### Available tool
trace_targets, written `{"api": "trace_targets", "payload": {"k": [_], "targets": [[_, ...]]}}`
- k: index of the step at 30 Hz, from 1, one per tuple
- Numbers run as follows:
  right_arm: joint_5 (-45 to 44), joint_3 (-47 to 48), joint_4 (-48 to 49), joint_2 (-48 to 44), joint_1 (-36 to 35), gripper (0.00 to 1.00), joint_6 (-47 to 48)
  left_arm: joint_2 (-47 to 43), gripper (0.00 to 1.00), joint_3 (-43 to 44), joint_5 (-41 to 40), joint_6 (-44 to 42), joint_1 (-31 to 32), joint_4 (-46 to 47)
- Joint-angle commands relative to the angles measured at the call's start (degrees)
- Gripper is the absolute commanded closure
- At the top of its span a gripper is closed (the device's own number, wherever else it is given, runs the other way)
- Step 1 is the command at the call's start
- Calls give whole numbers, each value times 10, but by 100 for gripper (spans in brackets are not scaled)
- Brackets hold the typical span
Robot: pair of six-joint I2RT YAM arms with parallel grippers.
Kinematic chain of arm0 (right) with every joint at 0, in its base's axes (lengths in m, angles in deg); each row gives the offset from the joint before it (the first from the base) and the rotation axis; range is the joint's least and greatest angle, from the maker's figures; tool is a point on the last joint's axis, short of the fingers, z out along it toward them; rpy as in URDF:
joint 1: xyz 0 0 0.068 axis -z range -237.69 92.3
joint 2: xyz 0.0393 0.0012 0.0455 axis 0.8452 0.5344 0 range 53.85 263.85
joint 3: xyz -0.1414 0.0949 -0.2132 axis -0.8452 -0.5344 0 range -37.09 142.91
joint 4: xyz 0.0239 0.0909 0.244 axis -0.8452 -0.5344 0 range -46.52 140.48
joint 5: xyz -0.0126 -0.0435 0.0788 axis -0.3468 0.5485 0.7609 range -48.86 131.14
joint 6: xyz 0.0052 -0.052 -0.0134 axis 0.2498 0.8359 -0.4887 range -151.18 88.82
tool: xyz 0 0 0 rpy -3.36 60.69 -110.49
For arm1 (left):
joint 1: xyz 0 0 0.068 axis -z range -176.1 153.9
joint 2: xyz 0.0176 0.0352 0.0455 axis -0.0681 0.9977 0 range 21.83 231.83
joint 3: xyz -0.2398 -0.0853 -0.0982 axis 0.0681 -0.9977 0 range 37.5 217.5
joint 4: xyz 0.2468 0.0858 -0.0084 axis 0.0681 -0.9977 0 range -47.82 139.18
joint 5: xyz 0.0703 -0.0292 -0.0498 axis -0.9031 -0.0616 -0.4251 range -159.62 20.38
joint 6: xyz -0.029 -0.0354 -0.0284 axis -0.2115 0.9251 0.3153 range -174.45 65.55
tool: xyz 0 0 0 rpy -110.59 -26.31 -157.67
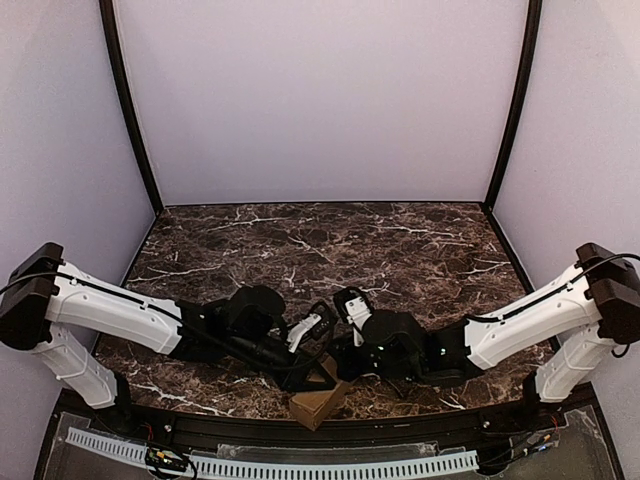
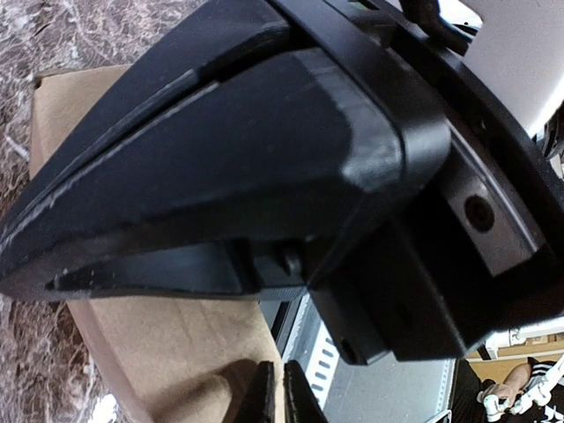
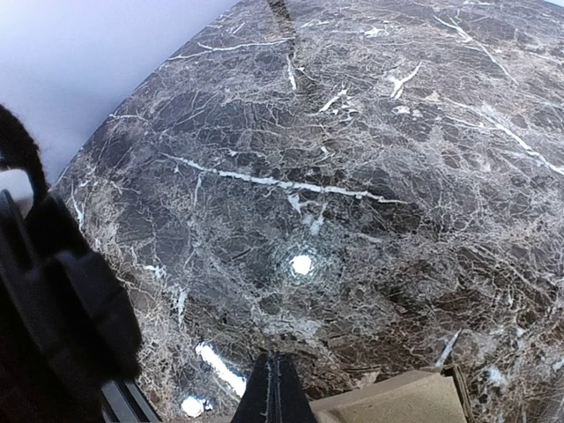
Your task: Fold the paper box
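Dark brown marbled worktop (image 1: 400, 240) with white veins, seen from above, boxed in by pale walls.

At far left, the left arm (image 1: 110, 310): white link reaching in from the edge, then black wrist parts bent low toward the middle of the near edge.

Close-up from the left wrist: left claw (image 2: 278, 398) at the bottom of the view, fingers drawn together with only a sliver of gap. Cannot tell whether anything thin is caught in that sliver. Brown cardboard directly beneath and behind the fingers, and a bulky black housing (image 2: 264, 159) filling most of the view just above it.

In the middle, the paper box (image 1: 318, 402): plain brown cardboard lying at the very front edge of the worktop, turned cornerwise, tucked under the spot where the two wrists meet, upper part hidden by them, near corner poking over the black front rail (image 1: 420, 425).

Close-up from the right wrist: right claw (image 3: 277, 392) fully together, tips pointing down at bare marble, with a corner of the cardboard just to one side, right up against the fingers.

At far right, the right arm (image 1: 520, 320), mirroring the left, white link sloping down into black wrist parts beside the box.
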Motion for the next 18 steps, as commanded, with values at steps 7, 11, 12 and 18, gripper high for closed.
{"api": "trace_targets", "payload": {"k": [7, 11, 12, 18], "targets": [[31, -31, -119, -62, 11, 100, 9, 65, 96, -49, -72, -1, 2, -49], [15, -33, -135, -134, 18, 100, 32, 69, 97, -52, -77, 0, 2, -53], [8, -32, -143, -155, 19, 100, 38, 71, 97, -52, -78, 0, 2, -55], [-23, -31, -182, -216, 30, 100, 61, 72, 98, -52, -80, -1, 2, -59]]}}
